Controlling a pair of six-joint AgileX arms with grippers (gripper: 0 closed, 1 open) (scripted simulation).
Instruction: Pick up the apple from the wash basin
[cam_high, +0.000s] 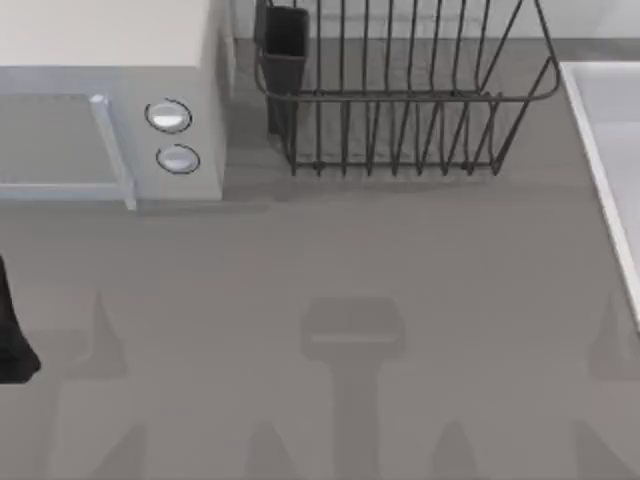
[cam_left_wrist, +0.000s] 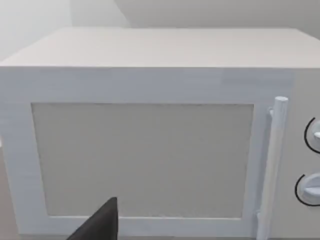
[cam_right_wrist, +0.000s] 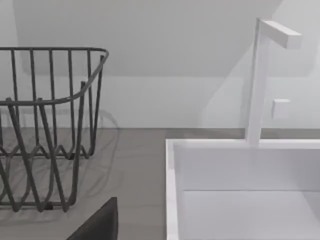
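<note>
Closest thing in the right wrist view is a dark wedge of the right hand (cam_right_wrist: 97, 222) poking in low, hanging over the grey worktop (cam_high: 350, 260) just short of the wash basin (cam_right_wrist: 171, 190). Can't tell how far open it is from that sliver, and I can't see it holding anything.

The wash basin is the landmark here: pale, straight raised rim, a squared white faucet (cam_right_wrist: 257, 80) standing at its back edge. The dark wire dish rack (cam_high: 400, 100) sits just beside the basin, and the microwave (cam_high: 110, 110) is well apart from it, on the far side of the rack. The left hand (cam_left_wrist: 100, 225) is over there facing the microwave door, looking idle, with its state likewise impossible to read.

The apple isn't visible. The bit of basin floor on show is bare, so my guess is it sits in the hidden part.

What could go wrong: reaching in blind. The rim is tall and square, so a low approach could clip it, and the faucet and rack crowd the entry. Also a glossy round apple could roll off if pinched off-centre.
</note>
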